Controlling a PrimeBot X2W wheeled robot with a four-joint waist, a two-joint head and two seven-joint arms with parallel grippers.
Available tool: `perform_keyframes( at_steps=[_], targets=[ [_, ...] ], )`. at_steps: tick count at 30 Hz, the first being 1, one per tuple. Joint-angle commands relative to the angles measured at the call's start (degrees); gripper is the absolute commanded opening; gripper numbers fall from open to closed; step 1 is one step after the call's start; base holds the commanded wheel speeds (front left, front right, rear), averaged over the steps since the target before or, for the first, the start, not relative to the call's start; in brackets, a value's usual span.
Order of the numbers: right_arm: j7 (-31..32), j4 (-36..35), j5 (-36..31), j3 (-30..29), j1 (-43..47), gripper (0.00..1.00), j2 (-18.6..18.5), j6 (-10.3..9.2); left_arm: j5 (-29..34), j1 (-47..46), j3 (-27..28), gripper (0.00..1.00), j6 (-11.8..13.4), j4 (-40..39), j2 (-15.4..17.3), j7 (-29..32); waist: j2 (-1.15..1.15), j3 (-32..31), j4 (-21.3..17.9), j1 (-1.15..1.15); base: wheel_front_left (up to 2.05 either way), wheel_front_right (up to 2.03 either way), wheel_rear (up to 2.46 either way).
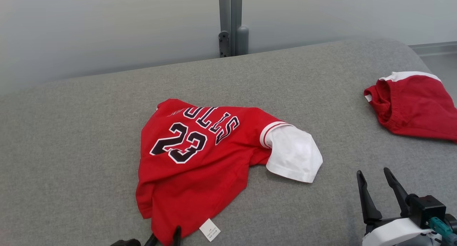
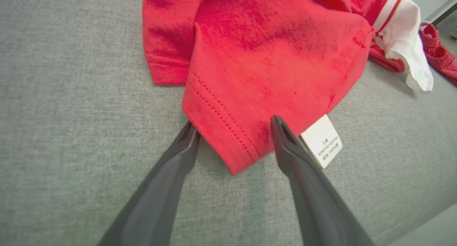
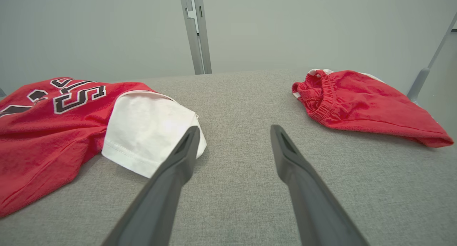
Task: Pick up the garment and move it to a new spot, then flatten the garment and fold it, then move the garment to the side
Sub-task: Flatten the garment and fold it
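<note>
The garment [image 1: 192,160], a bright red jersey with dark white-edged lettering and the number 23, lies crumpled at the centre of the grey fabric-covered table [image 1: 71,131] in the head view. Its white sleeve [image 1: 294,153], with red-and-white stripe trim where it meets the body, sticks out toward 3 o'clock. The hem runs down toward 6 o'clock, and its small white care label [image 1: 210,230] sticks out at the edge there.

The left pincer [image 1: 165,237] shows at 6 o'clock on the bottom edge of the head view, at that hem. In the left wrist view the left pincer [image 2: 234,124] stands wide open, with the stitched hem corner of the garment [image 2: 267,60] lying between its two dark fingers. One tip is at the fabric's edge and the other overlaps the red cloth next to the label [image 2: 321,140]. It grips nothing, and I cannot tell whether the tips press on the cloth.

The right pincer [image 1: 373,172] is at 4 o'clock in the head view, wide open and empty, apart from the garment. In the right wrist view the right pincer [image 3: 234,129] points across bare table, with the sleeve [image 3: 146,131] at 9 o'clock.

A second red piece, shorts [image 1: 417,110] with a gathered waistband, lies at 2 o'clock, well apart from the garment. A grey post [image 1: 230,21] stands at 12 o'clock.
</note>
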Motion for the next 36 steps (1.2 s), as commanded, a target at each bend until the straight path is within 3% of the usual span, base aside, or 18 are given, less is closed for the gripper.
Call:
perform_keyframes(
  at_steps=[1, 3, 4, 5, 13, 20, 23, 24, 26, 27, 28, 29, 31, 36],
  targets=[
    [-0.01, -0.12, 0.19, -0.20, -0.11, 1.00, -0.10, 0.00, -0.85, -0.96, 0.37, 0.65, -0.12, -0.33, 0.35, -0.50, 0.00, 0.45, -0.39, 0.00, 0.00, 0.00, 0.00],
    [-0.01, -0.21, 0.13, -0.37, -0.30, 1.00, 0.05, 0.00, -1.21, -1.38, 0.50, 0.33, -0.14, -0.83, 0.62, -0.86, 0.00, 0.64, -0.39, 0.00, 0.00, 0.00, 0.00],
    [-0.01, -0.20, 0.07, -0.46, -0.33, 1.00, 0.15, 0.00, -1.41, -1.51, 0.45, 0.05, -0.15, -1.03, 0.66, -0.97, 0.00, 0.69, -0.36, 0.00, 0.00, 0.00, 0.00],
    [-0.01, -0.17, 0.02, -0.52, -0.33, 1.00, 0.25, 0.00, -1.61, -1.67, 0.45, 0.00, -0.17, -1.26, 0.68, -1.07, 0.00, 0.70, -0.29, 0.00, 0.00, 0.00, 0.00],
    [-0.01, -0.08, -0.09, -0.26, -0.62, 1.00, 0.33, 0.00, -4.05, -4.08, 1.72, 0.00, 0.09, -4.87, 1.19, 0.42, 0.00, 1.00, 0.76, 0.00, 0.00, 0.00, 0.00],
    [-0.01, -0.10, 0.10, 0.14, -1.28, 1.00, -0.47, 0.00, -6.48, -8.92, 4.49, 0.00, 2.71, -6.19, 4.66, 8.83, 0.00, 2.28, 1.46, 0.00, 0.00, 0.00, 0.00],
    [-0.01, 0.01, 0.31, 0.67, -2.33, 1.00, -0.80, 0.00, -6.26, -11.93, 5.44, 0.06, 4.41, -4.39, 5.77, 10.57, 0.00, 3.59, 1.45, 0.00, 0.00, 0.00, 0.00],
    [-0.01, 0.10, 0.36, 0.91, -2.63, 1.00, -0.90, -0.01, -5.94, -12.97, 5.33, 0.14, 4.37, -3.64, 6.05, 10.88, 0.00, 3.99, 1.28, 0.00, 0.00, 0.00, 0.00],
    [-0.01, 0.34, 0.46, 1.48, -3.12, 1.00, -1.00, -0.01, -6.38, -14.69, 5.19, 0.43, 3.83, -1.95, 5.99, 11.49, 0.00, 4.65, 0.75, 0.00, 0.00, 0.00, 0.00],
    [-0.01, 0.44, 0.47, 1.54, -3.26, 1.00, -1.07, -0.01, -6.62, -15.24, 4.89, 0.47, 3.44, -1.30, 5.91, 11.81, 0.00, 4.88, 0.48, 0.00, 0.00, 0.00, 0.00],
    [-0.01, 0.46, 0.47, 1.46, -3.36, 1.00, -1.14, -0.01, -6.99, -15.60, 4.70, 0.59, 3.07, -0.74, 5.77, 11.77, 0.00, 5.10, 0.21, 0.00, 0.00, 0.00, 0.00],
    [-0.01, 0.51, 0.50, 1.20, -3.39, 1.00, -1.18, -0.01, -7.28, -15.75, 4.62, 0.78, 2.81, -0.14, 5.57, 11.77, 0.00, 5.21, 0.04, 0.00, 0.00, 0.00, 0.00],
    [-0.01, 0.64, 0.48, 1.05, -3.07, 1.00, -1.17, 0.00, -7.47, -15.52, 4.50, 1.00, 2.41, 0.84, 5.82, 11.15, 0.00, 5.33, -0.24, 0.00, 0.00, 0.00, 0.00],
    [-0.01, 0.83, 0.56, 0.69, -2.05, 1.00, -1.11, -0.01, -7.69, -12.65, 5.63, 1.00, 2.73, 2.61, 6.70, 8.13, 0.00, 4.92, -0.61, 0.00, 0.00, 0.00, 0.00]
  ],
)
